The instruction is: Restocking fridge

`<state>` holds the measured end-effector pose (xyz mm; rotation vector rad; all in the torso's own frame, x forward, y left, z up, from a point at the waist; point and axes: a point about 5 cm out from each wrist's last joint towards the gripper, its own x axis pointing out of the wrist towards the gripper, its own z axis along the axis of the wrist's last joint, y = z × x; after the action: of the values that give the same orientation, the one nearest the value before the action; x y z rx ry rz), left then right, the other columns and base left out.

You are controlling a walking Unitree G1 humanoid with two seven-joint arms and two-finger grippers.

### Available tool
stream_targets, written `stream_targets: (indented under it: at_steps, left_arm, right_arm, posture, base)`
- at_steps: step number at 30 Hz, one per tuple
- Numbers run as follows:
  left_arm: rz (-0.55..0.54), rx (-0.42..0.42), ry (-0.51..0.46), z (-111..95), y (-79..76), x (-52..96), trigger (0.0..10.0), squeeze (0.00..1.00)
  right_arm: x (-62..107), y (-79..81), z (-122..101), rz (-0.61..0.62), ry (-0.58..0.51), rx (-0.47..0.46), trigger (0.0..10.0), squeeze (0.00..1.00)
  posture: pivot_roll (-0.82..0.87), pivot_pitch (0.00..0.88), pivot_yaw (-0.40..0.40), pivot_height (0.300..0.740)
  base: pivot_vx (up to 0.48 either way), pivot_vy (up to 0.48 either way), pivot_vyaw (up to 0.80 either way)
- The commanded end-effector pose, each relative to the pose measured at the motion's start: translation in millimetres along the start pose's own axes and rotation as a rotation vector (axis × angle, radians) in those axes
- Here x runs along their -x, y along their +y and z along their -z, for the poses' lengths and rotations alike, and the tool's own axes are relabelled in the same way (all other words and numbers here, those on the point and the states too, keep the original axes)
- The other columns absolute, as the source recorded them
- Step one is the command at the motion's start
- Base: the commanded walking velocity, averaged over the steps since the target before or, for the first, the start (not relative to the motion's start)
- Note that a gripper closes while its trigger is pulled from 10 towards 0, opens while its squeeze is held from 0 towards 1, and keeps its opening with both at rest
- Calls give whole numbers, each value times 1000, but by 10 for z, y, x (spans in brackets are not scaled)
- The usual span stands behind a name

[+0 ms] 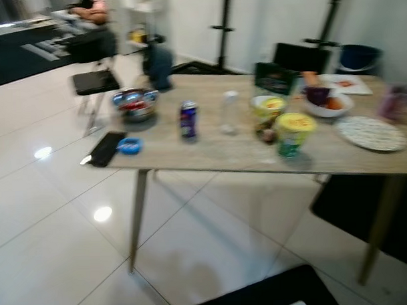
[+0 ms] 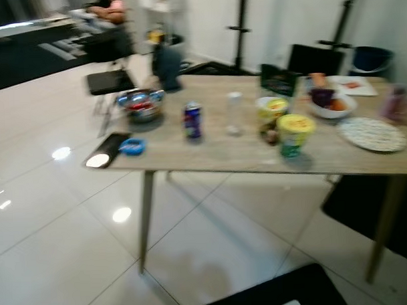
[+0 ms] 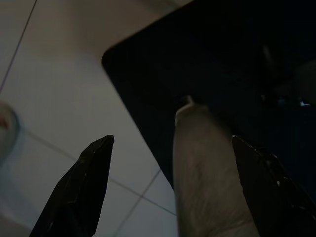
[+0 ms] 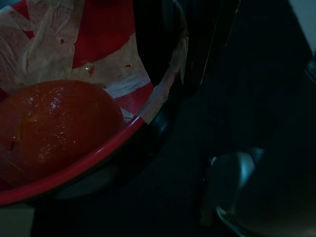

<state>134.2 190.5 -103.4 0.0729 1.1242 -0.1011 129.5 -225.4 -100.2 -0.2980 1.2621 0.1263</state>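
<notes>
— On the wooden table point(image 1: 210, 155) ahead, what stands there?

— Near its left end, a steel bowl point(image 1: 135, 104) with something red in it, and in front of that a flat black thing point(image 1: 107, 148) beside a small blue object point(image 1: 129, 146). Toward the middle stand a blue can point(image 1: 188, 119) and a clear bottle point(image 1: 230, 112), a little apart. Right of them are two yellow-lidded tubs point(image 1: 294, 132), the nearer one close to the front edge. Further right sit a white bowl point(image 1: 327, 102) with dark and orange contents and a patterned plate point(image 1: 371, 133). A dark jug-like shape point(image 1: 159, 64) stands at the back edge. All of it is blurred.

— And the left gripper point(image 3: 182, 163)?

— It hangs low over white floor tiles point(image 3: 59, 89) and the corner of a black mat point(image 3: 222, 64). Its two black fingers point(image 3: 84, 187) are spread wide, with nothing gripped. A pale, rounded thing point(image 3: 205, 173) shows between them; I cannot tell what it is.

— The right gripper?

— Its wrist view is very dark. A red-rimmed bowl point(image 4: 94, 163) lined with pale paper holds a round red fruit point(image 4: 54, 123), perhaps a tomato. I cannot tell how its fingers stand.

— Anything beyond the table?

— A black chair point(image 1: 94, 81) on the left, a seated person point(image 1: 91, 10) far behind it, and black stands point(image 1: 222, 28) along the white wall.
</notes>
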Motion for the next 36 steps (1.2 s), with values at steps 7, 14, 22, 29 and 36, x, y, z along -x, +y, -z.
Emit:
stream_targets:
  at_steps: [7,14,22,29,36]
  left_arm:
    - [0,-10,7,-20,-5,-6,10000,0]
    - [1,-23,3,-47,-5,-10,10000,0]
    - [3,-28,6,-47,0,-9,10000,0]
    - [8,-28,4,-51,-21,-12,10000,0]
    - [9,-35,17,21,27,7,10000,0]
  right_arm:
    - [-2,8,-46,1,-15,-4,10000,0]
    - [-7,39,-62,-7,-19,6,10000,0]
    - [-7,44,-59,-10,-18,11,10000,0]
    - [-7,45,-59,-13,-17,22,10000,0]
    - [-9,65,-40,-20,-13,30,10000,0]
  posture:
    - [-20,16,1,740]
    - [-17,12,-3,740]
    - [-19,12,-3,740]
    - [-17,14,-7,740]
    - [-20,15,-3,740]
  base:
    - [0,0,-775]
    - [0,0,-775]
    - [0,0,-778]
    - [0,0,-780]
    - [0,0,-779]
